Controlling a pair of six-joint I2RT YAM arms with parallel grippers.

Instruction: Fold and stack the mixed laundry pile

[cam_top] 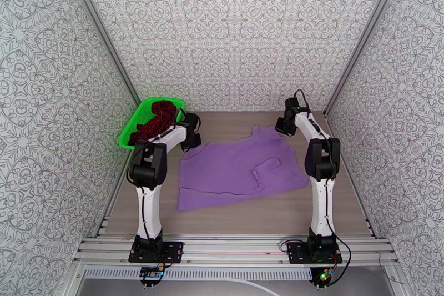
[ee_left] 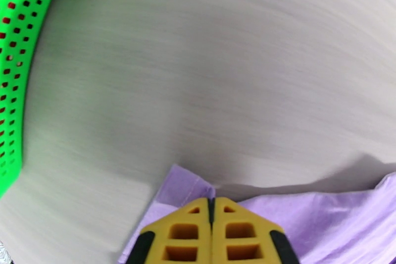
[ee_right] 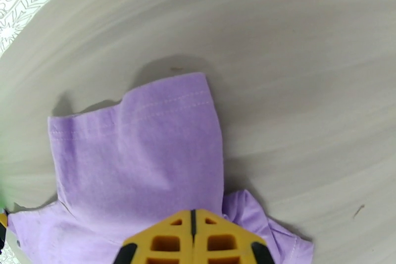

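Note:
The lavender-purple T-shirt lies spread out in the middle of the table. My left gripper is at its far left corner. In the left wrist view the yellow fingers are pressed together at the shirt's edge, so that gripper is shut on the cloth. My right gripper is at the far right sleeve. The right wrist view shows it shut, with the sleeve running out from under the fingertips. The dark red speckled garment lies bunched in the green basket.
The green mesh basket stands at the far left, close beside the left arm. Patterned walls enclose the table on three sides. Bare tabletop lies between the shirt and the arm bases.

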